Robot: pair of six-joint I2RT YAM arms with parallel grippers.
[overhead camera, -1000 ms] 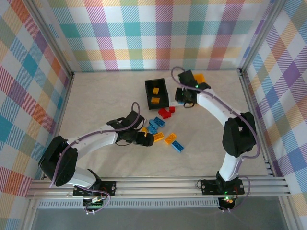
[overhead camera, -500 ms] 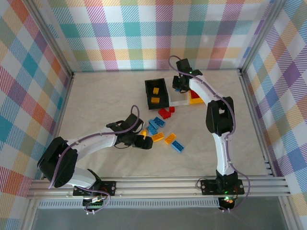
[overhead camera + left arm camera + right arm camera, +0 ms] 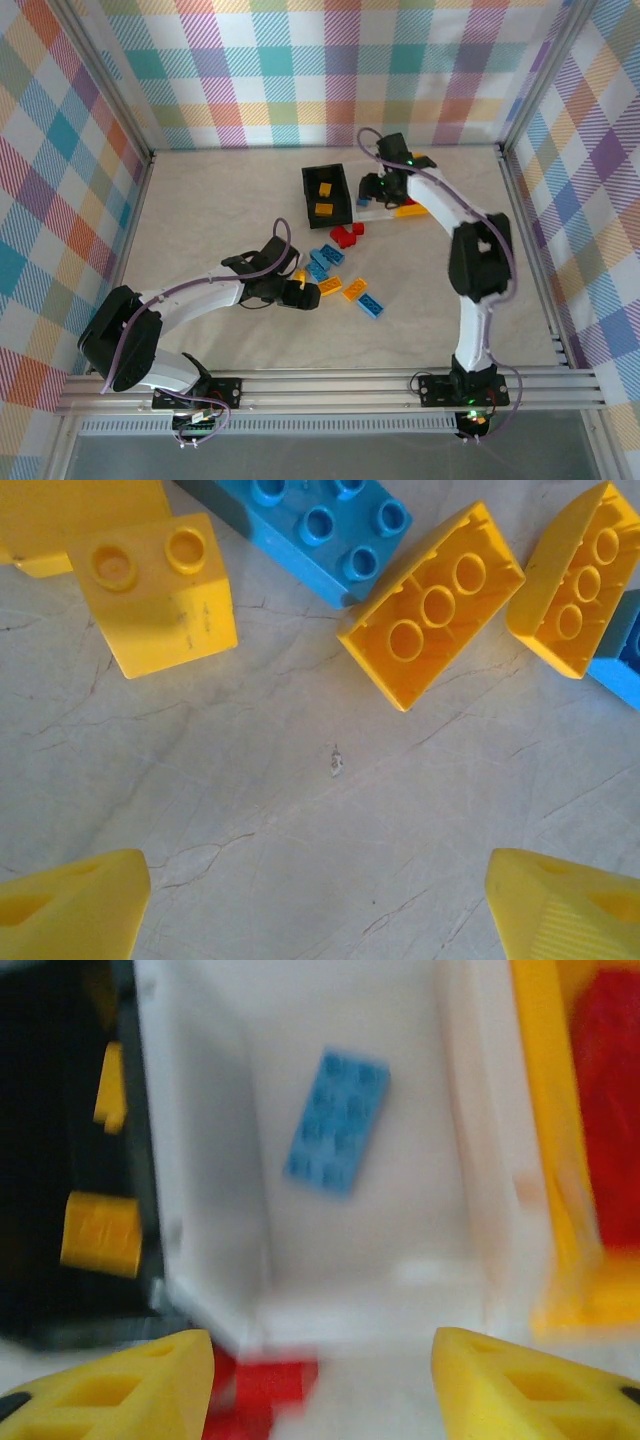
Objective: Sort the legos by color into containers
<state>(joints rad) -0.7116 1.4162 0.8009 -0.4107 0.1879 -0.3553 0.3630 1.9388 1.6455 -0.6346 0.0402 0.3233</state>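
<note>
Currently a blue lego [image 3: 335, 1123] lies in the white container [image 3: 205, 1170].

Walls: plaid panels [image 3: 300, 70] in teal, orange, purple, yellow and white at the back, left and right.
Frame: silver aluminium posts [image 3: 110, 80] slanting along the corners.
Floor: pale beige tabletop [image 3: 200, 220] with fine marble-like veins.
Near edge: grooved aluminium rail [image 3: 330, 385] running across.
Light: soft, even, faint shadows.
</note>
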